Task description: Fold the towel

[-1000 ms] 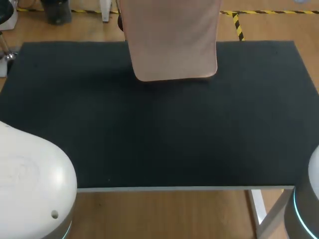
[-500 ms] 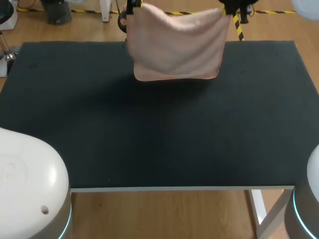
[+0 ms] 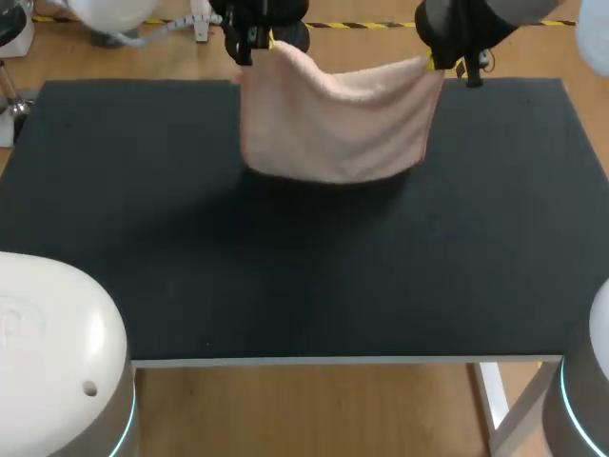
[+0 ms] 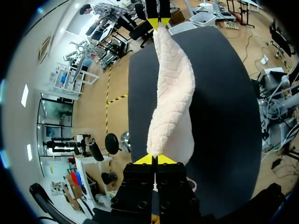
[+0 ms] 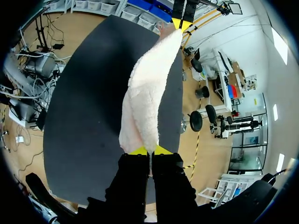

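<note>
A pale pink towel point(image 3: 338, 119) hangs folded over the far middle of the black table point(image 3: 304, 257), held up by its two top corners. My left gripper point(image 3: 249, 40) is shut on the towel's left corner, my right gripper point(image 3: 440, 59) on its right corner. In the left wrist view the towel point(image 4: 170, 93) stretches from my left gripper point(image 4: 154, 160) to my other arm's yellow tips point(image 4: 159, 22). The right wrist view shows the towel point(image 5: 149, 93) running from my right gripper point(image 5: 150, 150) to the left gripper point(image 5: 182, 23). The towel's lower edge hangs close to the table.
The black table top point(image 4: 224, 116) spreads wide under and in front of the towel, with its near edge point(image 3: 343, 360) at the front. My arms' white bases point(image 3: 57, 352) stand at the near corners.
Both grippers have come down and toward me into view with the towel. The towel's lower edge has dropped lower over the table and swung nearer.
</note>
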You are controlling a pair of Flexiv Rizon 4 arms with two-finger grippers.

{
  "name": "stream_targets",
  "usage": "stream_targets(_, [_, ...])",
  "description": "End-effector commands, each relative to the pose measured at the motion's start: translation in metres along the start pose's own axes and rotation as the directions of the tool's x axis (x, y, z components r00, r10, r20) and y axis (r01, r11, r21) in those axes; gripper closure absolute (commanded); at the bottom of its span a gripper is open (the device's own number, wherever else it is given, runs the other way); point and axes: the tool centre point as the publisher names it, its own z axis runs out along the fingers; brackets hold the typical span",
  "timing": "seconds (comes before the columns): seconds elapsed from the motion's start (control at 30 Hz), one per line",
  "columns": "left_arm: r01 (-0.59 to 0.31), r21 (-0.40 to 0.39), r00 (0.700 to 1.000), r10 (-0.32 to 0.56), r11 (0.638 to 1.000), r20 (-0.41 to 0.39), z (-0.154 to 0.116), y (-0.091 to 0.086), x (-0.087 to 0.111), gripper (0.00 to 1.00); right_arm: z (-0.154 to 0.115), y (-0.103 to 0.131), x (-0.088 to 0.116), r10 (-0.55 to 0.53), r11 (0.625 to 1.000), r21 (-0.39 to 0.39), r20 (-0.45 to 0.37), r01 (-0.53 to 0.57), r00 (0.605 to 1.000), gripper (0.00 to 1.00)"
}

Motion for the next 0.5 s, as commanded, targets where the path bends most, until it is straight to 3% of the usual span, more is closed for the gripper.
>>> stream_targets(0.03, [0.001, 0.003, 1.0, -0.001, 1.0, 0.011, -0.004, 0.005, 0.02, 1.0, -0.009, -0.003, 0.022, 0.0, 1.0, -0.005, 0.005, 0.0, 1.0, 1.0])
stream_targets(0.27, [0.027, -0.001, 0.995, -0.027, 1.0, -0.1, 0.031, 0.008, 0.03, 1.0, 0.022, -0.015, 0.035, 0.048, 0.998, 0.031, -0.069, -0.046, 0.996, 1.0])
stream_targets(0.5, [0.066, 0.005, 0.972, -0.064, 0.998, -0.228, 0.083, 0.016, 0.038, 1.0, 0.076, -0.036, 0.042, 0.13, 0.989, 0.085, -0.164, -0.117, 0.978, 1.0])
